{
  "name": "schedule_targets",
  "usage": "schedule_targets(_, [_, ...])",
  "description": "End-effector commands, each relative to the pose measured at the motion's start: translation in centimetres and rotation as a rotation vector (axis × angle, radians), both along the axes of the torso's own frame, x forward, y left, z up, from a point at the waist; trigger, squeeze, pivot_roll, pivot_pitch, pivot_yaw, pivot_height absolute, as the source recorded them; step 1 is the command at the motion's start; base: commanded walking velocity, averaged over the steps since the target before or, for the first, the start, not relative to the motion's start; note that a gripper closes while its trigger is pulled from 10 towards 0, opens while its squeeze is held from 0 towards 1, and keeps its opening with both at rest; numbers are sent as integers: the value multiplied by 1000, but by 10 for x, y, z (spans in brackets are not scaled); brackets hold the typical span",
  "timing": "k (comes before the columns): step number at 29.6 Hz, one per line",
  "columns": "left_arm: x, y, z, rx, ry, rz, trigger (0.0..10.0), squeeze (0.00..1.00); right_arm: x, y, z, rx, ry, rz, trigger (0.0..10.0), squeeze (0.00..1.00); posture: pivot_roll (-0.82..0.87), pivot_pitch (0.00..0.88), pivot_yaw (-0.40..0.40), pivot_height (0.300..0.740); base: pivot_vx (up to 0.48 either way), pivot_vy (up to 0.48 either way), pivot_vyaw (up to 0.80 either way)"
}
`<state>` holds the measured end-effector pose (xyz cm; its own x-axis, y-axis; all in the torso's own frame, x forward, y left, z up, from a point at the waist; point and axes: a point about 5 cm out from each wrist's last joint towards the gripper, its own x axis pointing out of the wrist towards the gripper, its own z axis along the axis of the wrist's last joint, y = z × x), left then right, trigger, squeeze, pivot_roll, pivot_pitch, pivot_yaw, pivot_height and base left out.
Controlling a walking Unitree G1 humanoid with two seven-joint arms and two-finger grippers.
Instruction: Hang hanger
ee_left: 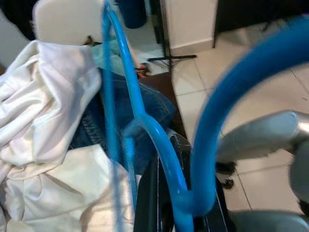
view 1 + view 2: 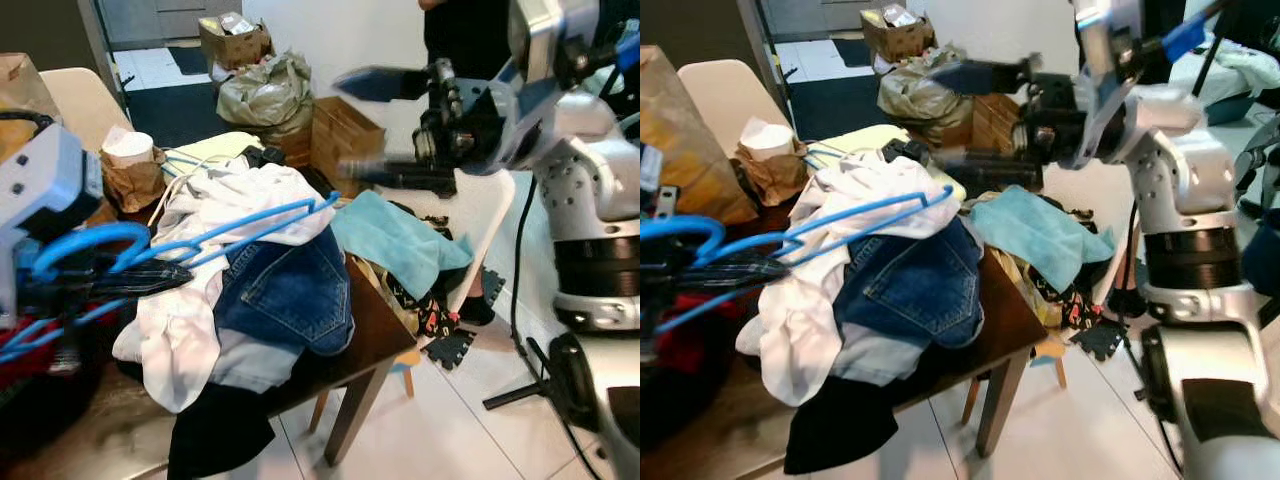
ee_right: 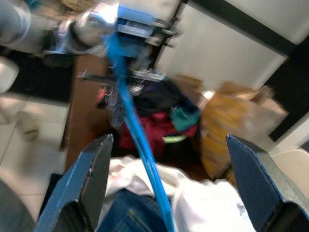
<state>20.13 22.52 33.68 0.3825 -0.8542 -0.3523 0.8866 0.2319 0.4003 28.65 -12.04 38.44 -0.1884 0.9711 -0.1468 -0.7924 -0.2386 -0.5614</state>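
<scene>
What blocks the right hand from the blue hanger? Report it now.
Nothing visible does. The right hand hangs open in the air above the clothes pile, and the blue hanger, shut in the left hand, is held in the air above the white garment with open space between them.

bright blue hanger (image 2: 230, 232), white shirt (image 2: 180, 330), blue denim jeans (image 2: 285, 290), seemingly turquoise cloth (image 2: 400, 240).

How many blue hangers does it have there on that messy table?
1 that I can tell: the blue hanger is held up over the white shirt and jeans, hook end in the left gripper. More may hide among the clothes.
</scene>
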Motion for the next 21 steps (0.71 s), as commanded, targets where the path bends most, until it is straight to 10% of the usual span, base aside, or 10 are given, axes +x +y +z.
schedule_targets(1, [-2, 0, 5, 31, -6, -25, 10000, 0, -8, 5, 3, -43, -40, 49, 10000, 0, 22, 35, -26, 736, 0, 0, 0])
schedule_targets(9, [-1, -8, 10, 48, -26, -97, 10000, 0, -7, 23, -7, -175, -171, -12, 10000, 0, 13, 33, -23, 736, 0, 0, 0])
schedule_targets(21, [-3, -15, 8, 69, -4, -188, 10000, 0, 4, 46, -13, -123, -169, -140, 10000, 0, 15, 31, -17, 736, 0, 0, 0])
